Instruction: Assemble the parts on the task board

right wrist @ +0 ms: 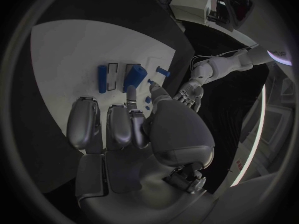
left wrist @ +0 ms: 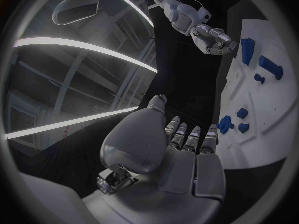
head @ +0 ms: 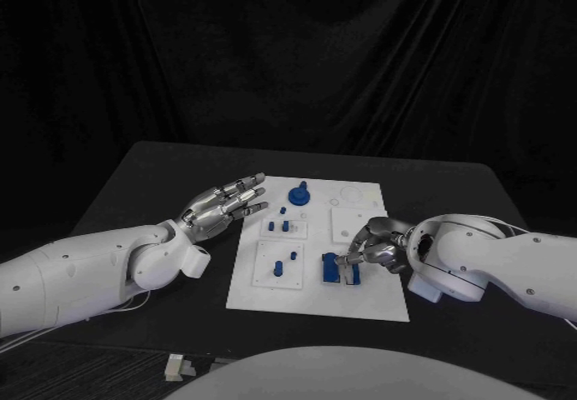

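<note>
In the head view the right hand (head: 375, 247) hovers well above the near right part of the board (head: 315, 302), fingers curled down at two blue blocks (head: 338, 269); whether it grips one I cannot tell. If it lifts from a poor hold, a smooth moulded block could tip or skate over the slick white plate, and the light board might shift on the black table (head: 144, 183). The left hand (head: 223, 205) floats beside the board's far left edge, fingers spread, holding nothing, near a knobbed round part (head: 299, 196) and small pegs (head: 279, 225). In the left wrist view the left hand (left wrist: 187, 154) shows a flat silver palm with straight fingers clear of the board (left wrist: 274, 134), where stubby blue parts (left wrist: 233, 122) sit. In the right wrist view the right hand (right wrist: 124, 129) hangs above the board (right wrist: 62, 59), fingertips near a slim bar (right wrist: 101, 78) and a wedge-like block (right wrist: 134, 76); contact is hidden.
</note>
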Available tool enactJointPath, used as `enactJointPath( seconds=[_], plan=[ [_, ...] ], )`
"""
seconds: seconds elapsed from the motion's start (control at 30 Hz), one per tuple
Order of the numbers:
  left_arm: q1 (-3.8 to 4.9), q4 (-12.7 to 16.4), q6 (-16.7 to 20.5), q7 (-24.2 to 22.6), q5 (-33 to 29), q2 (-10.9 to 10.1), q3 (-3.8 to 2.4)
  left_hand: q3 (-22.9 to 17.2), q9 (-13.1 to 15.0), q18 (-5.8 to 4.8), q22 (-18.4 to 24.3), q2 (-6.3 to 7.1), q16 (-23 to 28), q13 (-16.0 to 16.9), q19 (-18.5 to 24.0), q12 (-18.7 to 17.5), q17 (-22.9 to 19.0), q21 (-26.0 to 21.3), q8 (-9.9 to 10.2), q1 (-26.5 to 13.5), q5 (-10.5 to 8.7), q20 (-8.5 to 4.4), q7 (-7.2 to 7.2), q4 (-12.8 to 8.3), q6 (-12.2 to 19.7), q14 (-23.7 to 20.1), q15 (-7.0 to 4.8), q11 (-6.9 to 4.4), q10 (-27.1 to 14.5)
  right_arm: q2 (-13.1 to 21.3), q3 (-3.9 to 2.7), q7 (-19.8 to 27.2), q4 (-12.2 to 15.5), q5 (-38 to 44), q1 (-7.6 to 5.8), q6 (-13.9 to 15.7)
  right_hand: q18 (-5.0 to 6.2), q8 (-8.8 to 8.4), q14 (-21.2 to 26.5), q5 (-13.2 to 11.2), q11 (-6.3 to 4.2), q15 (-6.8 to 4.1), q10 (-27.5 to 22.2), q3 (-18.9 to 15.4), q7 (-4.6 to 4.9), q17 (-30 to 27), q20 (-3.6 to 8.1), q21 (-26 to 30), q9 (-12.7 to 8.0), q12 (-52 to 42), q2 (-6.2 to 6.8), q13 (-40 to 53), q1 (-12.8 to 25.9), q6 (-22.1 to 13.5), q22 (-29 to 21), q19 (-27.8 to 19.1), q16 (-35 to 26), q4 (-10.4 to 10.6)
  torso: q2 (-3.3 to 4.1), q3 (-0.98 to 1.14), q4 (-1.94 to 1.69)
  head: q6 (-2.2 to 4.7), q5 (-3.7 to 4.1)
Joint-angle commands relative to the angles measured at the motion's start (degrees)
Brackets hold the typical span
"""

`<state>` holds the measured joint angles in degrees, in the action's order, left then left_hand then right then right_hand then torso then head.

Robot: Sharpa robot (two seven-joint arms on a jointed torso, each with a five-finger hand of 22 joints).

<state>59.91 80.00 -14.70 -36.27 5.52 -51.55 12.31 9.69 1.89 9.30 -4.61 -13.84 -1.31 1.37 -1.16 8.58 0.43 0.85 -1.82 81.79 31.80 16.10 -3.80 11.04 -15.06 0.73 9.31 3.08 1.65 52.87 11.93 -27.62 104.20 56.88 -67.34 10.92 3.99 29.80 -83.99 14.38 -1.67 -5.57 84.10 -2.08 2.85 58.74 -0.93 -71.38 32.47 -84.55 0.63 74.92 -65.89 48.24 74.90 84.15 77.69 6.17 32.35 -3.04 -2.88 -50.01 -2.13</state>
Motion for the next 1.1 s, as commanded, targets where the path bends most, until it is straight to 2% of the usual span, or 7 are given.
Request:
enactJointPath(
  seconds=[0.03,0.07,0.1,0.17,0.4,0.73,1.1],
  plan=[
    [-0.10,0.09,-0.65,-0.54,-0.28,0.07,-0.05,0.11,0.07,0.91,-0.07,-0.18,-0.23,0.04,-0.22,0.04,0.10,0.10,-0.24,0.60,0.20,0.28,-0.40,-0.38,0.14,0.07,0.34,0.27,-0.23,0.30,-0.01,4.61,1.26,14.29,0.35,2.81,-0.23,6.34,-1.47,-0.98,-0.75,-0.39,3.28,-1.41,-0.71,0.08,0.41,-0.41,4.29,-0.52,-0.10,7.34,-1.71,-1.85,10.16,0.66,0.36,-0.53,-0.01,0.00,0.01,0.01,0.22],
    [-0.11,0.10,-0.66,-0.53,-0.28,0.08,-0.05,0.11,0.07,0.91,-0.07,-0.18,-0.23,0.04,-0.22,0.04,0.10,0.10,-0.24,0.60,0.20,0.28,-0.40,-0.38,0.14,0.07,0.34,0.27,-0.23,0.33,-0.01,4.65,1.44,15.83,0.56,2.64,-0.23,8.98,-1.49,-1.47,-1.12,-0.66,3.32,-1.85,-1.06,0.24,0.62,-0.49,6.34,-0.66,-0.13,7.52,-2.09,-2.55,10.18,0.68,0.42,-0.55,-0.01,0.00,0.00,0.01,0.24],
    [-0.11,0.11,-0.67,-0.52,-0.28,0.09,-0.05,0.11,0.07,0.91,-0.07,-0.18,-0.23,0.04,-0.22,0.04,0.10,0.10,-0.24,0.60,0.20,0.28,-0.40,-0.38,0.14,0.07,0.34,0.27,-0.23,0.34,-0.01,4.69,1.59,17.38,0.87,2.48,-0.29,13.55,-1.52,-2.11,-1.41,-0.98,3.41,-2.76,-1.52,0.40,0.89,-0.61,10.07,-0.92,-0.28,7.87,-2.52,-4.45,10.21,0.71,0.49,-0.19,-0.01,0.00,0.00,0.01,0.17],
    [-0.12,0.15,-0.66,-0.50,-0.28,0.09,-0.05,0.08,0.07,0.91,-0.07,-0.17,-0.24,0.05,-0.22,0.05,0.10,0.10,-0.25,0.65,0.30,0.28,-0.42,-0.46,0.12,0.08,0.33,0.28,-0.23,0.29,0.00,4.75,1.61,19.49,1.51,2.22,-0.29,18.60,-1.53,-2.78,-1.86,-1.23,3.49,-3.81,-2.07,0.48,1.19,-0.67,14.12,-1.16,-0.48,8.18,-3.41,-6.25,10.22,0.72,0.51,0.23,-0.01,0.00,0.00,0.01,0.08],
    [-0.14,0.20,-0.63,-0.45,-0.28,-0.05,-0.05,0.05,0.07,0.91,-0.07,-0.17,-0.26,0.06,-0.23,0.12,0.11,0.10,-0.25,0.68,0.37,0.28,-0.42,-0.53,0.10,0.09,0.34,0.29,-0.22,-0.71,0.00,4.51,0.38,22.09,2.98,2.21,-0.33,25.40,-1.61,-4.84,-2.84,-1.98,3.82,-5.68,-3.29,0.92,1.86,-0.94,19.84,-1.86,-0.85,9.20,-3.85,-7.04,10.29,0.81,0.70,1.79,-0.01,0.03,0.05,0.01,-0.17],
    [-0.17,0.19,-0.73,-0.45,-0.28,0.03,-0.05,-0.03,0.06,0.91,-0.03,-0.19,-0.27,0.06,-0.22,0.14,0.11,0.10,-0.24,0.76,0.51,0.28,-0.40,-0.68,0.16,0.09,0.35,0.36,-0.20,-2.26,0.00,3.68,-1.54,22.85,4.25,1.90,-0.30,26.36,-1.58,-5.06,-3.02,-2.13,3.82,-5.84,-3.53,0.72,2.00,-0.78,20.75,-1.88,-1.08,9.20,-4.16,-7.08,10.25,0.77,0.63,2.00,-0.01,0.03,0.04,0.01,-0.22],
    [-0.24,0.16,-0.78,-0.42,-0.28,0.11,-0.05,-0.09,0.06,0.91,0.02,-0.23,-0.26,0.06,-0.21,0.14,0.11,0.09,-0.24,0.81,0.59,0.29,-0.41,-0.76,0.17,0.09,0.37,0.38,-0.20,-3.08,0.00,3.47,-2.89,22.94,4.98,1.91,-0.24,26.65,-1.47,-0.25,-3.24,-2.34,3.64,-5.34,-3.76,0.19,2.24,-0.39,21.76,-1.67,-2.91,8.85,-6.08,-7.81,10.14,0.63,0.36,1.99,-0.02,0.03,0.02,0.01,-0.09]
  ],
)
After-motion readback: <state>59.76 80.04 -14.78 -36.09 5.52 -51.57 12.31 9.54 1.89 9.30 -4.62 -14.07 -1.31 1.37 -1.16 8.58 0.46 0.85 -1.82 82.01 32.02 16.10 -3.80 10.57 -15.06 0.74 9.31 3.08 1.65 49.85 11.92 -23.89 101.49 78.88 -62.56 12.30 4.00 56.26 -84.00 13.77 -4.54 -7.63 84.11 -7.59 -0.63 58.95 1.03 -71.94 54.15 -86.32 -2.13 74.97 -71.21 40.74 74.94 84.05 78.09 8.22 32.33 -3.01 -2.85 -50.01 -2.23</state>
